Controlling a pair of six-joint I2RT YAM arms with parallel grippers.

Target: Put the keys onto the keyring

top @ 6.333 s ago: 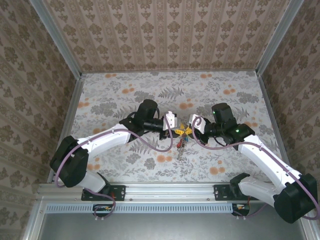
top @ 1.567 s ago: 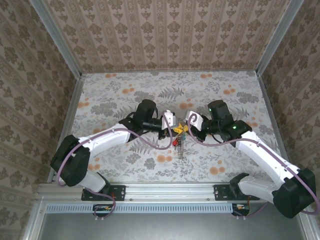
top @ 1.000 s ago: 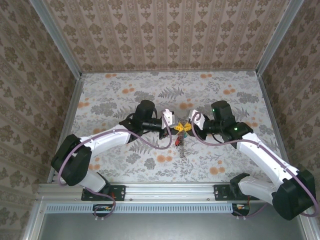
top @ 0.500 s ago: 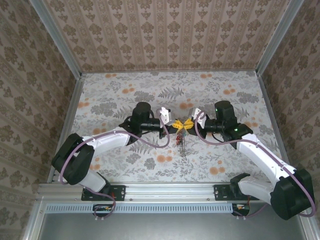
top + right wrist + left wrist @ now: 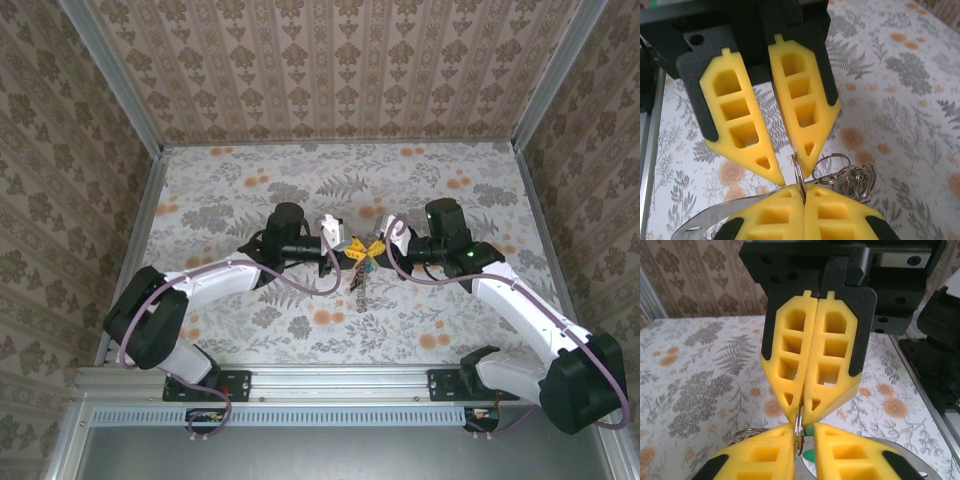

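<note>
1. At the middle of the surface, the left pincer and the right pincer meet tip to tip.
2. The right pincer is pressed together, pinching the thin metal ring of the keyring edge-on at its tips.
3. The left pincer has its fingers spread in a narrow V. One tip sits just beside the ring and the other stands apart from it.
4. Several small wire rings bunch just beside the held ring.
5. The keys cluster just below the meeting point. They are too small to tell whether they hang or rest on the surface.
</note>
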